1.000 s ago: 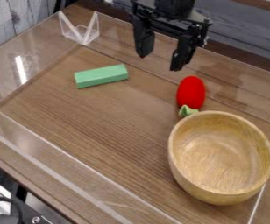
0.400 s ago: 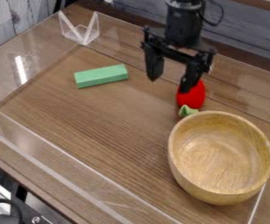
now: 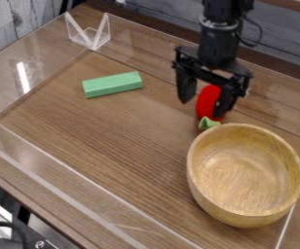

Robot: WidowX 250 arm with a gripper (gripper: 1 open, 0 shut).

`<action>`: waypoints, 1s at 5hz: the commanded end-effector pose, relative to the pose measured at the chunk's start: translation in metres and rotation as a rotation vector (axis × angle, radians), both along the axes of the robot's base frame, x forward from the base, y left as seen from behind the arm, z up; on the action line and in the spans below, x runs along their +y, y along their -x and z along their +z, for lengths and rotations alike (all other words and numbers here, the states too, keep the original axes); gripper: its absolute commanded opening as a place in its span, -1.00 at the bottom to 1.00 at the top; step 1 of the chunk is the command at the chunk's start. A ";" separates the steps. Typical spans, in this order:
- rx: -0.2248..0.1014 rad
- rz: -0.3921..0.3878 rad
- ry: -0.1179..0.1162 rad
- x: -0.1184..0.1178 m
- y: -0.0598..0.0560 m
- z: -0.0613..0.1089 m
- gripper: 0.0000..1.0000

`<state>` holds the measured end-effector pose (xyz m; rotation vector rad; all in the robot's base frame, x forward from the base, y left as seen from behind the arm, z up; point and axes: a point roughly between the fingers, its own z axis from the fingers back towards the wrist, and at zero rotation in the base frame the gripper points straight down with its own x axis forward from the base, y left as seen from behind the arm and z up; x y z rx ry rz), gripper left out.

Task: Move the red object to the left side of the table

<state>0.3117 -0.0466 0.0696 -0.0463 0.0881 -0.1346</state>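
The red object (image 3: 211,101), a small rounded strawberry-like toy with a light green leafy end (image 3: 208,123), lies on the right part of the table (image 3: 100,146), just behind the wooden bowl. My gripper (image 3: 212,93) points straight down over it and is open, one black finger (image 3: 187,88) left of the toy and the other on its right. The fingers straddle the toy's upper half. I cannot tell whether they touch it.
A large wooden bowl (image 3: 246,173) stands at the front right, close to the toy. A flat green block (image 3: 112,85) lies left of centre. Low clear acrylic walls (image 3: 20,156) border the tabletop, with a clear folded piece (image 3: 88,32) at the back left.
The gripper has come down and moved right, from above and left of the toy to straddling it. It has stayed open. The toy, block and bowl have not moved.
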 end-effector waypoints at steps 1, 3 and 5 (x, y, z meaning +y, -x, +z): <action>-0.090 -0.030 0.017 -0.006 -0.017 0.009 1.00; -0.116 -0.028 0.026 -0.004 -0.030 0.001 1.00; -0.146 -0.024 0.039 -0.002 -0.038 0.000 1.00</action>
